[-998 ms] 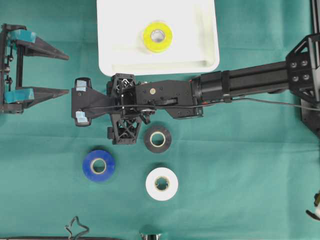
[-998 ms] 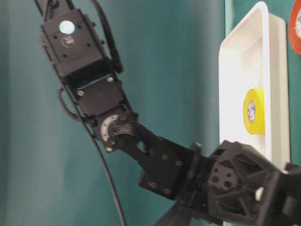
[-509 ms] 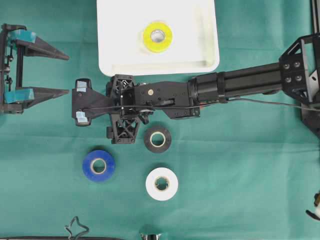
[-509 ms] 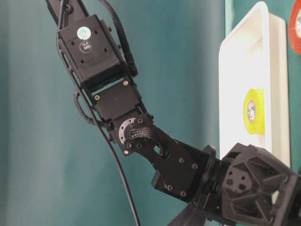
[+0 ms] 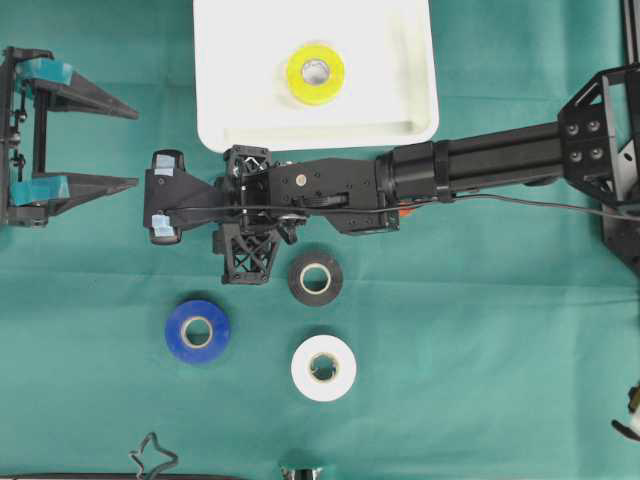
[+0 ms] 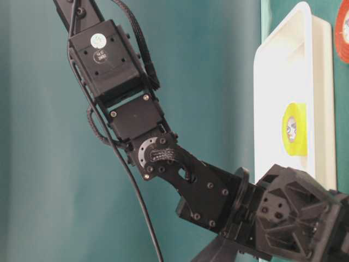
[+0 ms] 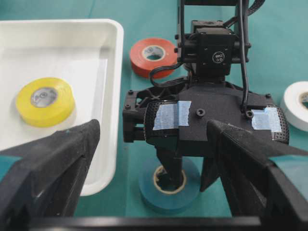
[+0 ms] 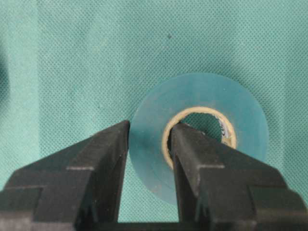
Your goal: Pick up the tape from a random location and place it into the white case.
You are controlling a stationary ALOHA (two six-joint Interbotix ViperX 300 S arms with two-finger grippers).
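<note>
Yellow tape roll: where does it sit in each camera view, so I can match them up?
Overhead: yellow tape roll at top centre, inside the white case.
Table-level: roll at right, mid-height, in the case.
Left wrist: roll at left, mid-height, in the case.
Right wrist: not in view.
Shared landmark: the white case, in those three views.
</note>
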